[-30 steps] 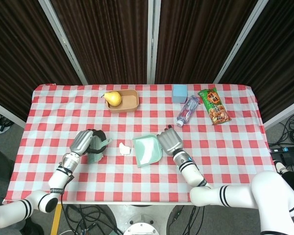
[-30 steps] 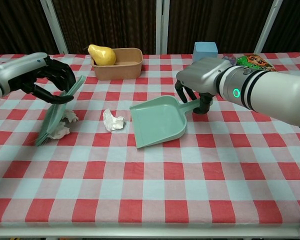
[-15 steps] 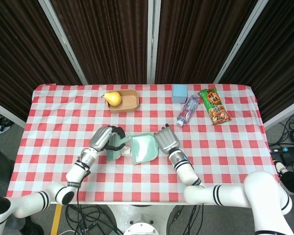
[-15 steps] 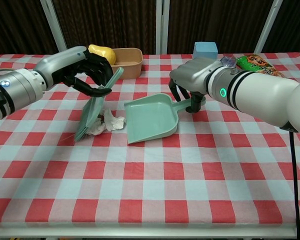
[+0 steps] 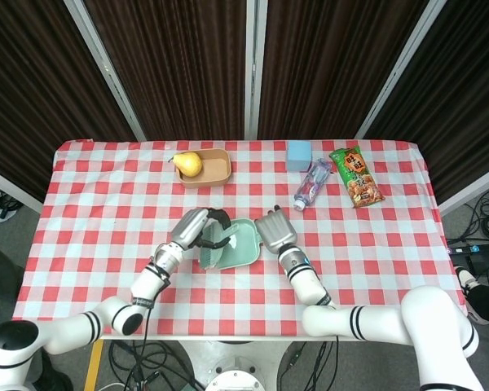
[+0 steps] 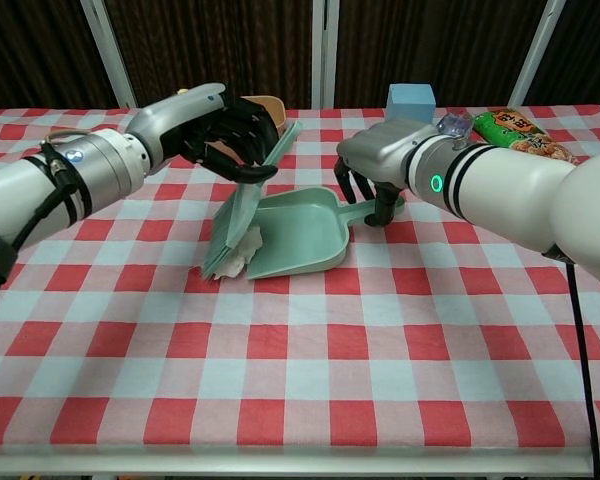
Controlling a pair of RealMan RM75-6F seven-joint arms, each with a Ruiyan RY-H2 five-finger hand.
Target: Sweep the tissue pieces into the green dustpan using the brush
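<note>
My left hand (image 6: 220, 130) (image 5: 197, 229) grips the green brush (image 6: 242, 212) by its handle, bristles down at the mouth of the green dustpan (image 6: 305, 235) (image 5: 240, 248). White tissue pieces (image 6: 239, 258) lie bunched under the bristles at the pan's front lip. My right hand (image 6: 380, 165) (image 5: 270, 232) holds the dustpan's handle at its far right end. In the head view the brush (image 5: 214, 247) covers the tissue.
A tan tray (image 5: 214, 169) with a yellow pear (image 5: 187, 163) stands at the back. A blue box (image 5: 299, 153), a plastic bottle (image 5: 311, 184) and a green snack packet (image 5: 355, 175) lie at the back right. Red-checked cloth (image 6: 310, 370) covers the table.
My left hand swept the brush to the right, pushing the tissue pieces from the left side up to the dustpan's mouth. The right hand shifted the dustpan slightly left.
</note>
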